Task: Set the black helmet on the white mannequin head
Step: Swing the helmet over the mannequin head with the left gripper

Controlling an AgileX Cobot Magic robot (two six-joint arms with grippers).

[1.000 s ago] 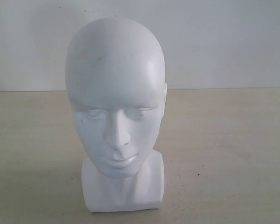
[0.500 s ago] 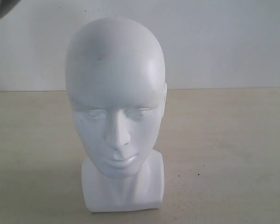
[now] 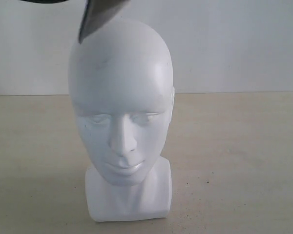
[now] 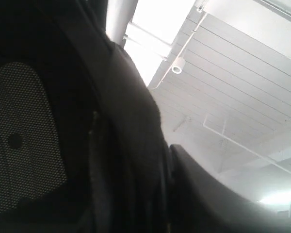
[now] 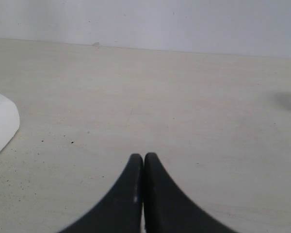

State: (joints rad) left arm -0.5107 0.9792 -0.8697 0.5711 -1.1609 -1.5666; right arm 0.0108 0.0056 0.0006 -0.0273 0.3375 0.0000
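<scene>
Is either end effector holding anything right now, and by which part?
Right end effector: shut, empty. The black helmet fills the left wrist view, lining side, so probably carried there; hold point hidden.

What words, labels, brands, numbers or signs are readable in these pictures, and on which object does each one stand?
None: no text can be read in any view.
The black helmet shows only dark lining and a mesh pad, with no legible label.
The white mannequin head is plain, without marking.
The table has only small dark specks, no writing.
</scene>
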